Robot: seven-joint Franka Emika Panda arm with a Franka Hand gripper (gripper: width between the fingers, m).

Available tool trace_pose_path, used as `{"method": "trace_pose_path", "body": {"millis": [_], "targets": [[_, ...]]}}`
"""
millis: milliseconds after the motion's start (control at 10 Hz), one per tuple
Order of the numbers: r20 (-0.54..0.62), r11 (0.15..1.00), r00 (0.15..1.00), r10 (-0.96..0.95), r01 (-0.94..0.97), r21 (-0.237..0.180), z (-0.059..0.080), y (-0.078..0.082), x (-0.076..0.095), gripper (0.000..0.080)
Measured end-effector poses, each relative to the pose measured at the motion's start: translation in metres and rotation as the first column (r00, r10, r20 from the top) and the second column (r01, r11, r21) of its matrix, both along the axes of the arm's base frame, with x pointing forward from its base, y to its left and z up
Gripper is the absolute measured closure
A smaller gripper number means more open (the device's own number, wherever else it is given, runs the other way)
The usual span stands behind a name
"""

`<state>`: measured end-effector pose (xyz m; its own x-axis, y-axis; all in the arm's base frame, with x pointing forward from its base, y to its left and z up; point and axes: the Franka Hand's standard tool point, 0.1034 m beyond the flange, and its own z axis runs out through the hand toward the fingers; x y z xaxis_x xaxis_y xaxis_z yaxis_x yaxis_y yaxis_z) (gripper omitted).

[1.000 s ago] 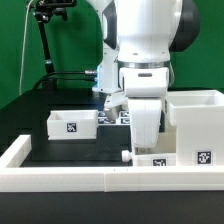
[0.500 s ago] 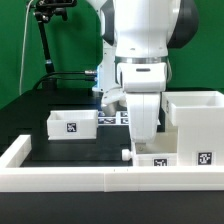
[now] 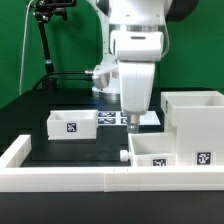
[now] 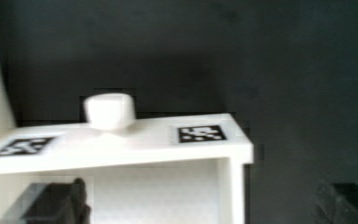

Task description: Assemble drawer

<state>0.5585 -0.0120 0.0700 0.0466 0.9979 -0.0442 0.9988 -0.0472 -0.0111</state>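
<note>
Black tabletop (image 3: pixel 40 115), green backdrop. The knobbed white plastic open-topped tray (image 3: pixel 140 156) sits at 4 o'clock in the exterior view, with the tall white boxy housing (image 3: pixel 195 112) just to its right at 3 and the second small white tray (image 3: pixel 74 124) at 9. Both views show the gripper (image 4: pixel 201 200) with its fingers (image 4: pixel 51 200) spread wide, holding nothing.

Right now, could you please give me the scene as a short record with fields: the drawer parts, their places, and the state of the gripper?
gripper: open, holding nothing, raised above the knob end of the front tray
front tray: upright, just behind the border wall
knob: on the front tray, pointing to the exterior view's left
left tray: standing alone, at the exterior view's left
housing: tall, at the exterior view's right, to the right of the front tray
assembly: the front tray is partly in the housing, the left tray not yet
</note>
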Motion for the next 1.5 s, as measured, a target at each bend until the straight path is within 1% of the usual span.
{"method": "trace_pose_path", "body": {"millis": [200,300,400,600,700,800,900,1200,1300,1400,1500], "targets": [[-0.002,1.0,1.0,0.015,-0.015,-0.009,0.003,-0.022,0.0,0.0151],[-0.005,0.999,0.999,0.037,-0.038,-0.01,0.002,-0.033,0.001,0.0151],[-0.015,0.999,0.999,0.052,-0.052,-0.008,-0.003,-0.046,-0.003,0.0151],[-0.017,0.999,0.999,0.045,-0.045,-0.006,-0.004,-0.046,-0.003,0.0151],[-0.02,0.999,0.999,0.051,-0.051,-0.002,-0.008,-0.047,-0.005,0.0151],[-0.032,0.998,0.997,0.065,-0.064,0.022,-0.021,-0.05,-0.009,0.0151],[-0.041,0.996,0.997,0.06,-0.057,0.072,-0.03,-0.055,-0.01,0.0151],[-0.059,0.983,0.997,0.04,-0.029,0.183,-0.043,-0.064,-0.009,0.0151],[-0.059,0.979,0.998,0.039,-0.027,0.202,-0.045,-0.063,-0.008,0.0151],[-0.067,0.972,0.997,0.028,-0.012,0.234,-0.047,-0.063,-0.009,0.0151],[-0.076,0.971,0.997,0.006,0.012,0.239,-0.05,-0.055,-0.009,0.0151]]}}
